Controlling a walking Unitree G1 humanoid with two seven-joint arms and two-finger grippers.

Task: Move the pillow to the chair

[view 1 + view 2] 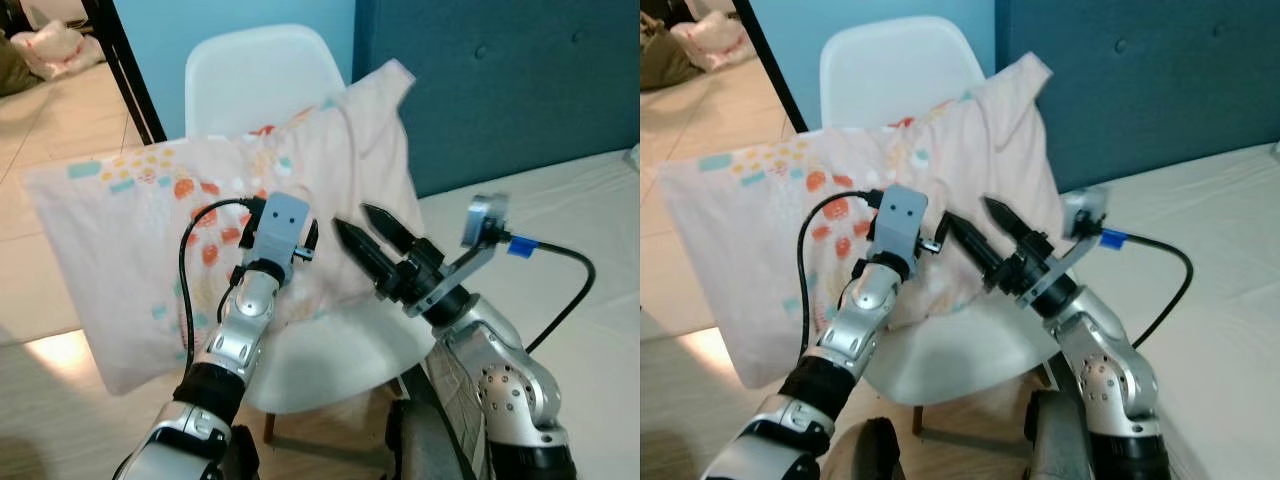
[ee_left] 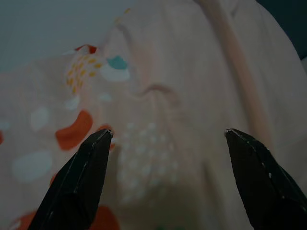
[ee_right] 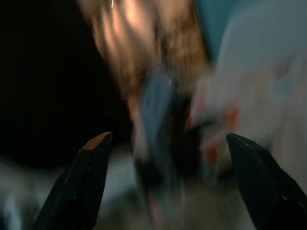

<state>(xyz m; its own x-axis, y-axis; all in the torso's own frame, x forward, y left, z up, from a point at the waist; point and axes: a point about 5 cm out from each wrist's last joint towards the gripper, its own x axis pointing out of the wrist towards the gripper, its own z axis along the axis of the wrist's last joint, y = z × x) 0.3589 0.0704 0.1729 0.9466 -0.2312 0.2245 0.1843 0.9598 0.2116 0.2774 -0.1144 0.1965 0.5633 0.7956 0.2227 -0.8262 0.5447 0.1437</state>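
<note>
Although the pillow point(image 1: 200, 250) already rests on the white chair point(image 1: 260, 75), leaning against the backrest with its lower edge on the seat, it hangs well past the chair's left edge, one corner out over the tiled floor point(image 1: 40, 140); only its right part, by the seat's right edge and the top of the backrest, looks properly carried. The risk, as I judge it, is a slide: so much of the pillow overhangs that a brush from either arm could tip it off the left edge; the soft cover could also snag on a finger and be dragged forward off the seat's front edge.

The left gripper point(image 2: 165, 148) points straight at the patterned cover, fingers spread wide with nothing between them, close to the fabric though contact is hard to tell. The right gripper point(image 1: 368, 232) reaches in from the bed point(image 1: 570, 220) side, angled up and leftwards over the seat's right edge, its fingers likewise parted and empty; its wrist view is blurred.
</note>
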